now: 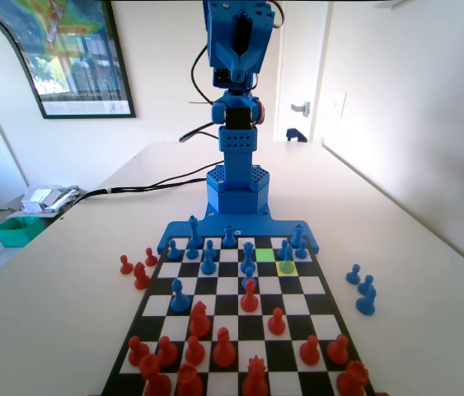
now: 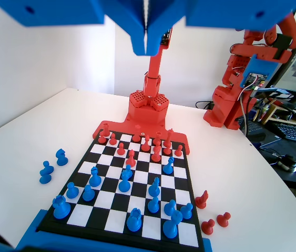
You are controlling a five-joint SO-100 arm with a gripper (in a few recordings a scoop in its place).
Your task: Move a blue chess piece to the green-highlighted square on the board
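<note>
Fixed view: the blue arm stands folded upright at the far end of the board (image 1: 159, 289), well above the pieces. The green-highlighted square (image 1: 266, 255) lies in the second row from the arm, right of centre, with nothing standing on it. Diagonally next to it, one row farther from the arm and to the right, the yellow-lime square (image 1: 288, 268) carries a blue chess piece (image 1: 287, 257). Three captured blue pieces (image 1: 363, 289) stand off the board on the table (image 1: 429, 272) at right; three red pieces (image 1: 137, 270) stand off it at left.

Wrist view: the gripper (image 2: 145, 50) hangs from the top edge, high over the board, its two jaws pressed together with only a thin seam between them and nothing held. Blue pieces occupy the near rows, red pieces the far rows. The coloured squares cannot be made out here
</note>
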